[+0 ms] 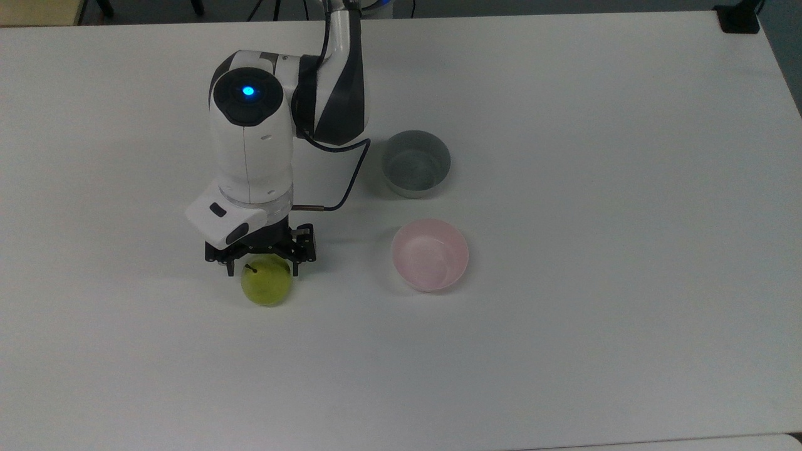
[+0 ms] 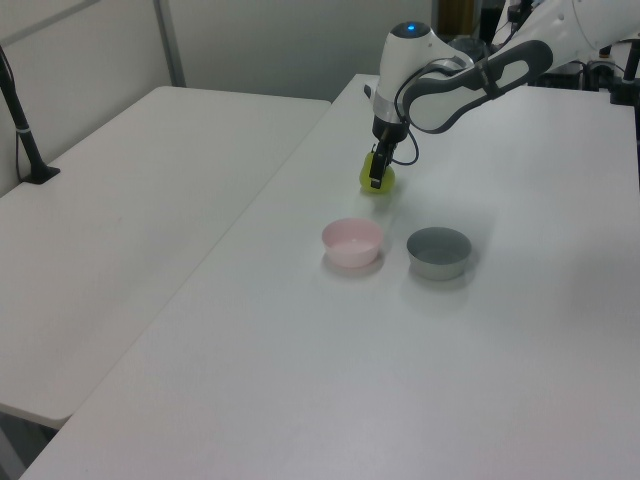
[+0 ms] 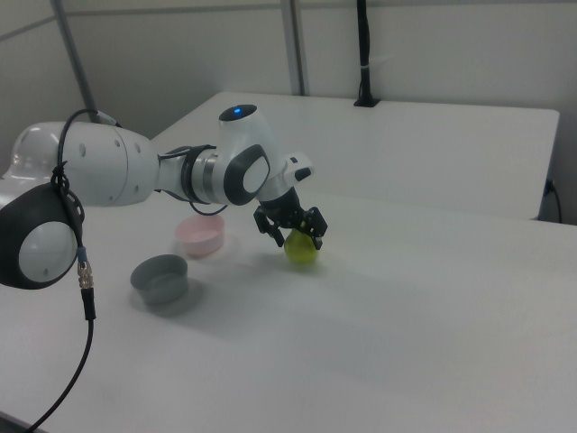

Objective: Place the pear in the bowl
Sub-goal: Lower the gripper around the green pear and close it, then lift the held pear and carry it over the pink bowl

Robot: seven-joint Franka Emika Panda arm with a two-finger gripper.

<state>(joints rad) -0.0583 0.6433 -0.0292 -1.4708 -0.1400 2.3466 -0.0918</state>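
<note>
One pear (image 1: 268, 287), stem up.

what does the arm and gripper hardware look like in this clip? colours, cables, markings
The arm has glossy white rounded shells with dark grey to black joint sections. A round black cap on top carries a lit blue light. A thin dark cable loops from the arm to the wrist. The gripper is a black, angular assembly under a white wrist block with small dark buttons.

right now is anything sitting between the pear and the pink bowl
Nothing visible does. In the top view the table is bare between the pear and the pink bowl. The grey bowl sits off that line, beyond the pink one.
</note>
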